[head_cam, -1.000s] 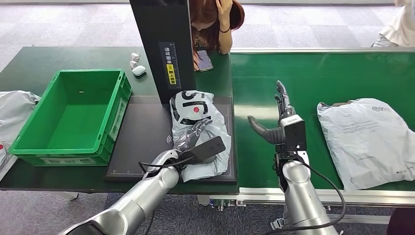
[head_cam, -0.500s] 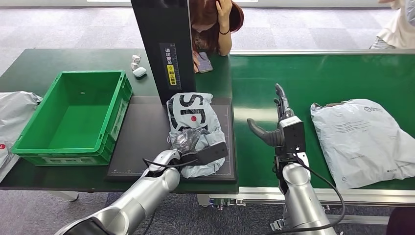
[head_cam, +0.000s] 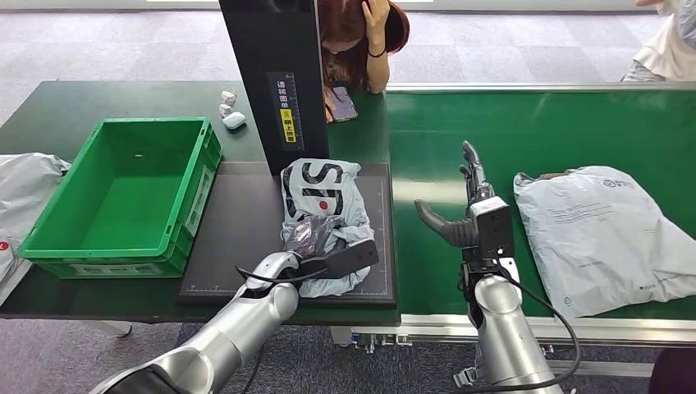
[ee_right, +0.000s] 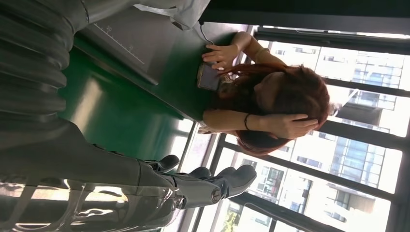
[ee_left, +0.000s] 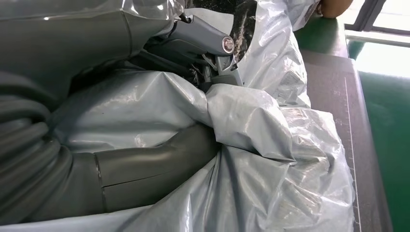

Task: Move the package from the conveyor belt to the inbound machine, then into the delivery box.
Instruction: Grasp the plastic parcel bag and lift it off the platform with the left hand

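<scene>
A grey package (head_cam: 327, 197) with black and red print lies crumpled on the black plate (head_cam: 238, 230) of the inbound machine, at the foot of its black column (head_cam: 275, 82). My left hand (head_cam: 310, 235) grips the package at its near end. In the left wrist view, bunched film of the package (ee_left: 251, 121) sits between the thumb (ee_left: 145, 166) and the dark fingers (ee_left: 203, 43). My right hand (head_cam: 464, 205) hovers open above the green conveyor belt (head_cam: 533, 123), holding nothing; the right wrist view shows the same hand (ee_right: 145, 188) with its fingers spread. The green delivery box (head_cam: 123, 189) stands left of the plate.
Another grey package (head_cam: 599, 234) lies on the belt, right of my right hand. A person (head_cam: 361, 41) leans on the far edge behind the column, with a phone (head_cam: 341, 102) beside them. Small white items (head_cam: 230, 111) lie behind the box. A grey bag (head_cam: 25, 185) rests at the far left.
My left hand's fingers have closed on the package and bunched it up. The package on the belt has moved left toward my right hand, which has stayed in place.
</scene>
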`<state>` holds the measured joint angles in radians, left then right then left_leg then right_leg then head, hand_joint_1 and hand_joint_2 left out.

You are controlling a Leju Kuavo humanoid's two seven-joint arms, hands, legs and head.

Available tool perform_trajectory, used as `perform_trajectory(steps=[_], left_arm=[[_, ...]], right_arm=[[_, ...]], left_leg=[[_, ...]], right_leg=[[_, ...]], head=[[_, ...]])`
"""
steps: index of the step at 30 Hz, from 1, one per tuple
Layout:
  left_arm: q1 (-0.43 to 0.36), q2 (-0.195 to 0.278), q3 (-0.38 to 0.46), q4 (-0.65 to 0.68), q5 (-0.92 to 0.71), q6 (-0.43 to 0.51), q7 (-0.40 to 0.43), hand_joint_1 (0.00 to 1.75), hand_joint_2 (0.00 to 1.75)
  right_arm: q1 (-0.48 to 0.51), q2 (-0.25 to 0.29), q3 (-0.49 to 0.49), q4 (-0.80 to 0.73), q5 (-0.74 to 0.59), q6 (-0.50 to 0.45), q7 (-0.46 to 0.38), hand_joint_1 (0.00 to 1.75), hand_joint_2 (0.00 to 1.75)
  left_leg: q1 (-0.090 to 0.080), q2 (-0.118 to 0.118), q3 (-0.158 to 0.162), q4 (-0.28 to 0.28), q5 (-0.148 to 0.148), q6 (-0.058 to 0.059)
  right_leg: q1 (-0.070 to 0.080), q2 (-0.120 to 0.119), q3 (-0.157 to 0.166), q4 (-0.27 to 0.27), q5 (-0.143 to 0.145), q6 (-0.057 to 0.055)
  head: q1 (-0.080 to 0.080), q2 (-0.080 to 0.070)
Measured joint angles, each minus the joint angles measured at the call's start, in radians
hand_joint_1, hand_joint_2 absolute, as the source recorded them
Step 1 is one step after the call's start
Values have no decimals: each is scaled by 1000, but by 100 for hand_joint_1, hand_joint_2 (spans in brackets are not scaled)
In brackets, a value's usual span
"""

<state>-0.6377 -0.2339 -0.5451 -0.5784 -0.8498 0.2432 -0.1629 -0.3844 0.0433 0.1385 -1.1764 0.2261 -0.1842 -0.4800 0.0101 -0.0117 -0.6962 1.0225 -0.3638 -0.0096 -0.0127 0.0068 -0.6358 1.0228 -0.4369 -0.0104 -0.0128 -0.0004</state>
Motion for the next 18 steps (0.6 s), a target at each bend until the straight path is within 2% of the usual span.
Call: perform_trajectory(steps=[6, 8, 12, 15, 18], left_arm=[[76, 29, 42, -80, 46, 70, -104, 175, 175], [126, 56, 62, -146, -1, 151, -124, 175, 175], [225, 129, 102, -281, -187, 375, -137, 175, 175], [303, 150, 168, -414, -283, 448, -227, 175, 175], [368, 134, 270, -562, -363, 458, -353, 175, 175]], right_arm=[[31, -5, -4, -37, -3, -1, 7, 0, 175], [52, -10, -14, -58, -4, -2, 8, 0, 175], [104, -15, -52, -106, 2, -4, 7, 0, 175], [125, -17, -75, -129, 8, -1, 5, 0, 175], [129, -18, -83, -137, 11, 3, 5, 0, 175]], left_leg=[[0, 0, 0, 0, -1, -1], [0, 0, 0, 0, -2, -2], [0, 0, -1, 0, -3, -2], [0, 0, -1, 0, -4, -2], [0, 1, -2, 0, -6, -2]], right_leg=[[0, 0, 0, 0, -1, -1], [0, 1, -1, 0, -1, -1], [0, 1, -2, 0, -4, -2], [0, 1, -2, 0, -5, -2], [0, 1, -3, 0, -6, -2]], head=[[0, 0], [0, 0], [0, 0], [0, 0], [0, 0]])
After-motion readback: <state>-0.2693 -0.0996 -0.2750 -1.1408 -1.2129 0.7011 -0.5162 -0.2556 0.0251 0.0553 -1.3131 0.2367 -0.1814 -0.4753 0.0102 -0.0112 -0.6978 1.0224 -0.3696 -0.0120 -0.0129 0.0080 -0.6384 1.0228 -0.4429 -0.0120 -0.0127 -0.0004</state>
